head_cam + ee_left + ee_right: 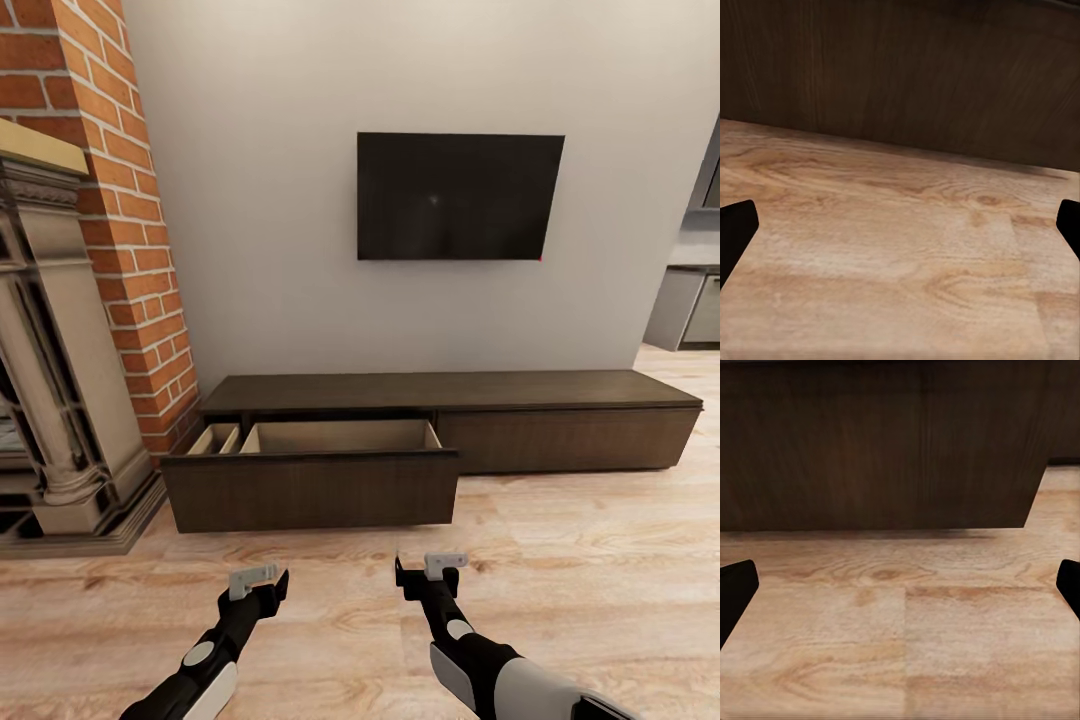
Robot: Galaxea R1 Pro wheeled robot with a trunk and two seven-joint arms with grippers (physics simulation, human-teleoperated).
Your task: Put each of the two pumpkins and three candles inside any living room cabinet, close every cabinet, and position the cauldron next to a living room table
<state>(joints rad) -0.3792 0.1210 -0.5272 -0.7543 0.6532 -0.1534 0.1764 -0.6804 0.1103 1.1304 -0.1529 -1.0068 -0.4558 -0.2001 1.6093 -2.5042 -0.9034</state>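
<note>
Both grippers hang spread and empty above the wooden floor (pixel 560 560): the left gripper (pixel 262 580) and right gripper (pixel 428 572) face the cabinet (pixel 450 420), which stands ahead against the wall beneath a dark television (pixel 458 196). Its left drawer (pixel 310 488) is pulled out toward them, pale interior exposed, beside a brick fireplace (pixel 100 300).

No writing, label, brand or number can be read anywhere — the dark wall screen (pixel 460 196) at the upper centre of the head view is blank, and the drawer front of the cabinet (pixel 310 490) below it bears only plain wood grain.
</note>
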